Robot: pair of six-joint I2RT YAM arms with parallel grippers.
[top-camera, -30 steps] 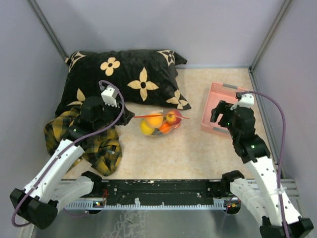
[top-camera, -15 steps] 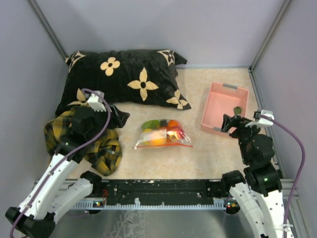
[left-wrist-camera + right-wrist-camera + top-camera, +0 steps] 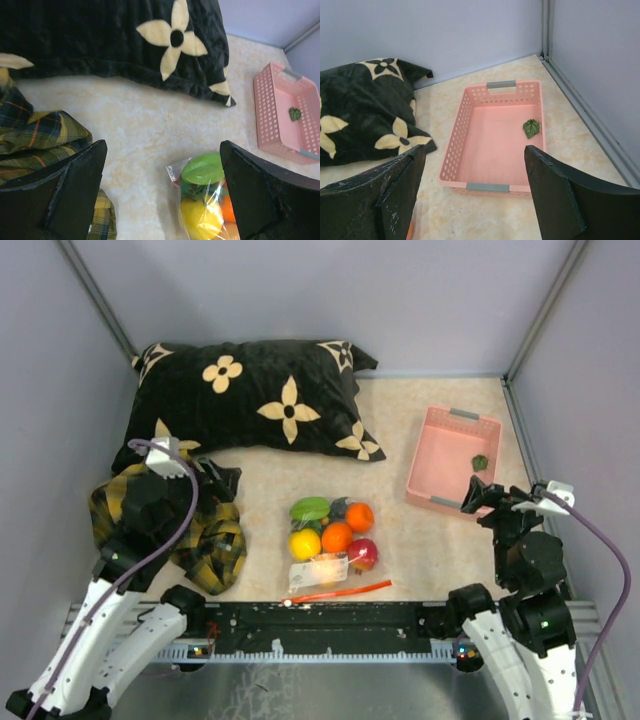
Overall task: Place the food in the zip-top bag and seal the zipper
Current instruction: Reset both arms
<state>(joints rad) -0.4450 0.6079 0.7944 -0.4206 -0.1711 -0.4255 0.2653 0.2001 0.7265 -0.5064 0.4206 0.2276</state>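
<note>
The zip-top bag (image 3: 318, 571) lies flat on the table near the front edge, with the food inside: green piece (image 3: 310, 508), two oranges (image 3: 359, 516), lemon (image 3: 304, 543), red apple (image 3: 363, 554) and a dark grape bunch (image 3: 338, 506). The zipper (image 3: 340, 591) runs along the bag's near edge. My left gripper (image 3: 222, 480) is open and empty, left of the bag. Its wrist view shows the bag (image 3: 186, 172), green piece (image 3: 202, 169) and lemon (image 3: 201, 217) between the fingers (image 3: 75, 190). My right gripper (image 3: 480, 495) is open and empty, right of the bag, by the basket.
A black pillow (image 3: 250, 400) with cream flowers lies at the back left. A yellow-black plaid cloth (image 3: 200, 540) sits under my left arm. A pink basket (image 3: 430, 455) at the right holds a small green leaf (image 3: 480, 462); both also show in the right wrist view (image 3: 465, 125) (image 3: 531, 128).
The bag went from raised with its strip on top to lying flat nearer the front, strip at its near edge. Both arms have pulled back outward and toward their bases.
</note>
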